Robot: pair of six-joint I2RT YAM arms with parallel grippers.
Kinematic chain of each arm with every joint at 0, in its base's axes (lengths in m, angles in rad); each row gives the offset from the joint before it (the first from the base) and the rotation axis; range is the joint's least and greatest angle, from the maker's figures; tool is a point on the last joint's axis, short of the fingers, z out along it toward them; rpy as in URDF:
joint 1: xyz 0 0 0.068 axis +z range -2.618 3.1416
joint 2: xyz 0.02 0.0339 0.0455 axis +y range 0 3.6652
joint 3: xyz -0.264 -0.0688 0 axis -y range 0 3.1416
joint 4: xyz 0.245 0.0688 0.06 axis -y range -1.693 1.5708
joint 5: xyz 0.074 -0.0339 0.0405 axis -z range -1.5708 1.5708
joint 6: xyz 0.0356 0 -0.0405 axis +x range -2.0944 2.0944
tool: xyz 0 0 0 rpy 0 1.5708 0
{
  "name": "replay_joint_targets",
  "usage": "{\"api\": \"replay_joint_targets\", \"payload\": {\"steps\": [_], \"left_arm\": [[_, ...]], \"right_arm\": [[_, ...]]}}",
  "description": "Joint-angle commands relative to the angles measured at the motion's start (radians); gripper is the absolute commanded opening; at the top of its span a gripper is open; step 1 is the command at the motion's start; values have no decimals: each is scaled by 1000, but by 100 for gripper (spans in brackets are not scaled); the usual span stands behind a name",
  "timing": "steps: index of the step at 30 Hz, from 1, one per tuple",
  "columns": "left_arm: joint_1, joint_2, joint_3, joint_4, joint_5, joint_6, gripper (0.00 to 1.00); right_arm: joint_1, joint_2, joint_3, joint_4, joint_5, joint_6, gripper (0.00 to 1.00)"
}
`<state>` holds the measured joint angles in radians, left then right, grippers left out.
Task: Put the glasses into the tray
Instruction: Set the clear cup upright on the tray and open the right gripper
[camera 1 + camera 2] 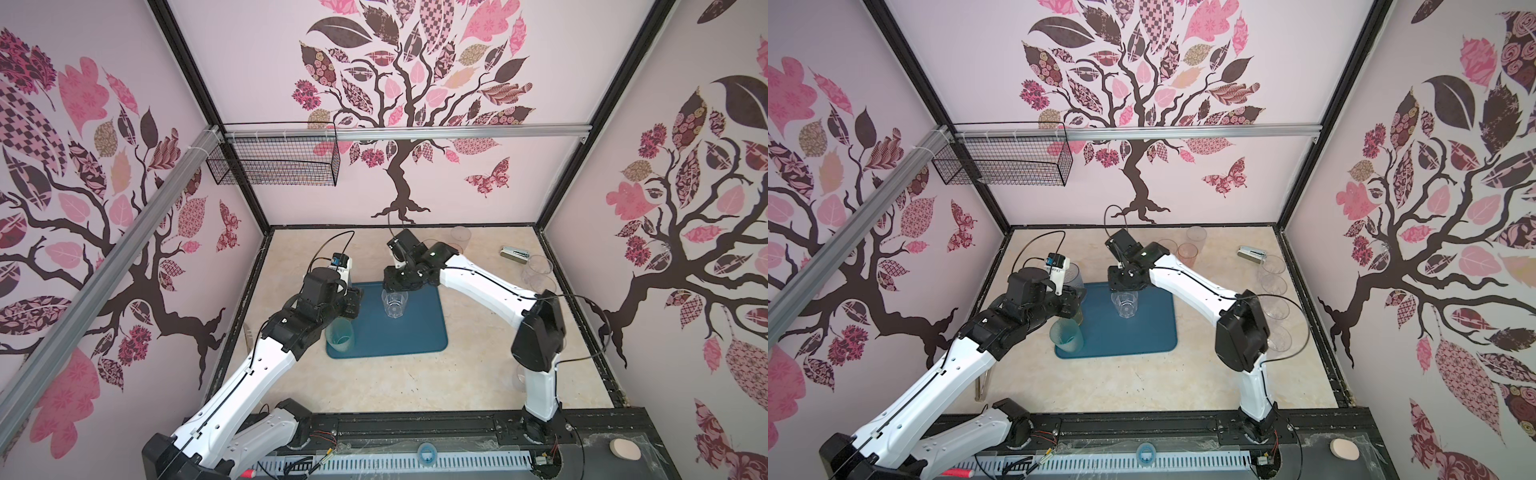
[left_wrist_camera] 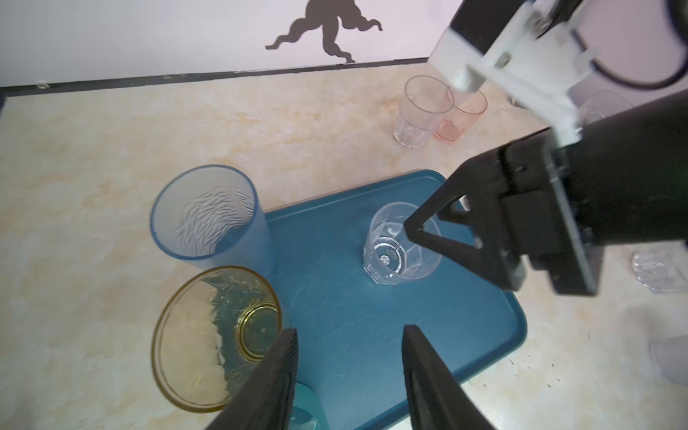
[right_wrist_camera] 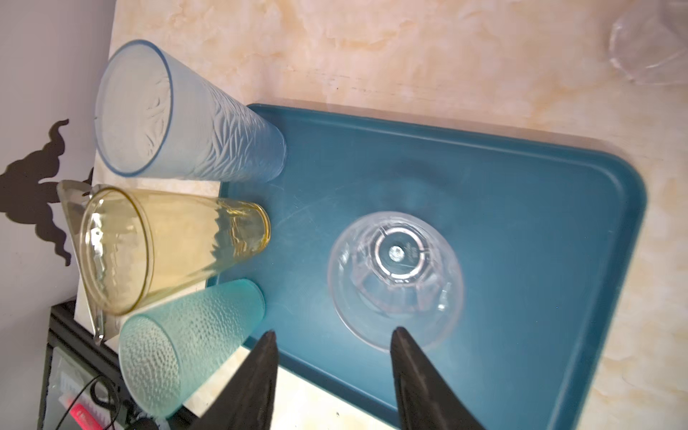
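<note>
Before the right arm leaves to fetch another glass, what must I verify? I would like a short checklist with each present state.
1. Right pincer open, holding nothing: ok.
2. Clear faceted glass upright inside the teal tray: ok.
3. Right fingertip raised clear of that glass's rim: cannot tell.
4. Left pincer open and empty: ok.
5. Blue-grey glass wholly inside the tray rim: cannot tell.
6. All glasses in the tray: not ok, the pink glass stands outside it.
</note>
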<state>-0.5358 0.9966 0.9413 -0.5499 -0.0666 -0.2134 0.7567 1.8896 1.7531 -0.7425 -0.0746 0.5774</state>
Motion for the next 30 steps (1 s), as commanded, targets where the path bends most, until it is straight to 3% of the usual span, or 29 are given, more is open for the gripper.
{"api": "replay_joint_targets", "payload": {"steps": [1, 9, 15, 20, 30], "left_arm": [[-56, -11, -55, 90, 14, -8, 49], [-84, 13, -128, 138, 27, -75, 49], [-84, 1, -147, 129, 6, -75, 49], [-84, -16, -150, 110, -8, -76, 49], [-84, -40, -159, 94, -32, -60, 49]], "right_arm": [[-34, -159, -202, 171, -62, 146, 61], [-119, -279, -582, 542, -297, 427, 81], [-129, -243, -666, 749, -309, 567, 97], [-150, -166, -736, 952, -358, 712, 100], [-147, -51, -745, 1090, -443, 860, 99]]}}
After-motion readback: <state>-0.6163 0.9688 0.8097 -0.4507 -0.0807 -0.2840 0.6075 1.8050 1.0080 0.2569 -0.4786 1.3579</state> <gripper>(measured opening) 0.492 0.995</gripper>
